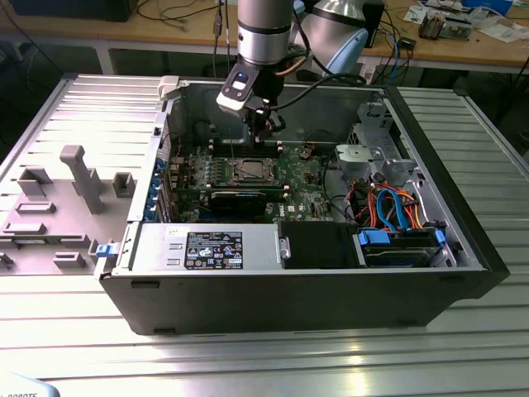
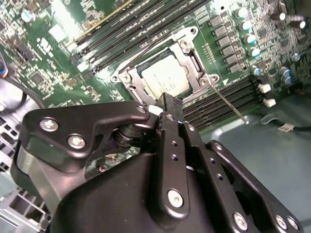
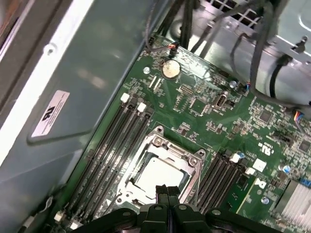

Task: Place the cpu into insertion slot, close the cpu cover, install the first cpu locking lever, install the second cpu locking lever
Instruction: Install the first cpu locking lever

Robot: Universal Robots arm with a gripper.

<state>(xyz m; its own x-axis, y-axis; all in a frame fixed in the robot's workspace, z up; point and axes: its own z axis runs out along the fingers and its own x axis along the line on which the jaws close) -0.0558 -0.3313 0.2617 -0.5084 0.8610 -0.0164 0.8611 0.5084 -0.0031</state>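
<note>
The cpu [image 2: 165, 77] lies flat in the insertion slot [image 1: 252, 172], its silver top showing in both wrist views [image 3: 158, 175]. The cpu cover [image 2: 191, 57] lies down around it as a metal frame [image 3: 167, 145]. A thin wire locking lever [image 2: 227, 103] sticks out from one corner of the slot, away from the frame. My gripper [image 2: 167, 103] hovers just above the edge of the cpu, fingers [image 3: 165, 190] shut together with nothing between them. In the exterior view the gripper [image 1: 264, 126] hangs over the motherboard inside the open computer case.
Long black memory slots [image 3: 124, 141] flank the socket on both sides. A black expansion card [image 1: 240, 198] lies near the socket. Case walls [image 1: 289, 91], a drive cage [image 1: 372, 157] and coloured cables [image 1: 393, 207] surround the board. A grey fixture [image 1: 78, 178] stands outside the case, at the exterior view's left.
</note>
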